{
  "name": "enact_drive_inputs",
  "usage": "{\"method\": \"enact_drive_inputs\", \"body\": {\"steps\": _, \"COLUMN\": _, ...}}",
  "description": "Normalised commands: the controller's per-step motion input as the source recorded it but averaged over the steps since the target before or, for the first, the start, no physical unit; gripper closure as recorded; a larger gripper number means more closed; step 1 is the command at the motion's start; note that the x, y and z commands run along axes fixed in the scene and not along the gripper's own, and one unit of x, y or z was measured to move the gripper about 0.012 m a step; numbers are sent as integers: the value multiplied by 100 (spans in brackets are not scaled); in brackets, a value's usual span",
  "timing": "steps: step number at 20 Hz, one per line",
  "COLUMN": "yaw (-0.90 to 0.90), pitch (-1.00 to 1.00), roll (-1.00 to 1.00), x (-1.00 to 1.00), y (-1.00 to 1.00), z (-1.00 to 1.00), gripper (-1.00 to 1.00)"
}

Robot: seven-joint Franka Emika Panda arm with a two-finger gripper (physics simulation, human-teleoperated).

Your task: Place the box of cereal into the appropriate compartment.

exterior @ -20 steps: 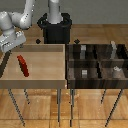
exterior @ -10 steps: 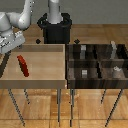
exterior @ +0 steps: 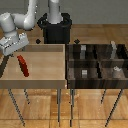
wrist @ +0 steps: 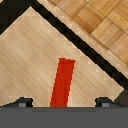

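The box of cereal [exterior: 23, 66] is a thin red box lying flat in the light tan tray [exterior: 47, 75], toward the exterior view's left. In the wrist view the box [wrist: 62, 82] lies between my two fingertips, below them. My gripper [exterior: 6, 55] is open and empty, above the tray's left edge and up-left of the box; it also shows in the wrist view [wrist: 64, 103]. The compartment [exterior: 107, 53] is the dark brown cell at the back right of the divided bin, with a tall pale grey block [exterior: 114, 48] in it.
The divided dark bin [exterior: 98, 62] has four cells; one front cell holds a small grey cube [exterior: 85, 73]. The tray and bin stand side by side on thin-legged tables. The robot's black base [exterior: 55, 30] stands behind them.
My gripper has moved down a little toward the tray and the red box. The box has not moved.
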Motion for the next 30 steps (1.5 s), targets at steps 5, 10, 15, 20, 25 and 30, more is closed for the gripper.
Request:
{"method": "enact_drive_inputs", "body": {"steps": 5, "yaw": 0, "pitch": 0, "roll": 0, "x": 20, "y": 20, "z": 0, "gripper": -100}}
{"method": "enact_drive_inputs", "body": {"steps": 10, "yaw": 0, "pitch": 0, "roll": 0, "x": 0, "y": 0, "z": -60, "gripper": -100}}
{"method": "enact_drive_inputs", "body": {"steps": 15, "yaw": 0, "pitch": 0, "roll": 0, "x": 0, "y": 0, "z": -100, "gripper": 100}}
{"method": "enact_drive_inputs", "body": {"steps": 20, "yaw": 0, "pitch": 0, "roll": 0, "x": 0, "y": 0, "z": 0, "gripper": 100}}
{"method": "enact_drive_inputs", "body": {"steps": 25, "yaw": 0, "pitch": 0, "roll": 0, "x": 0, "y": 0, "z": 20, "gripper": 100}}
{"method": "enact_drive_inputs", "body": {"steps": 30, "yaw": 0, "pitch": 0, "roll": 0, "x": 0, "y": 0, "z": 80, "gripper": 100}}
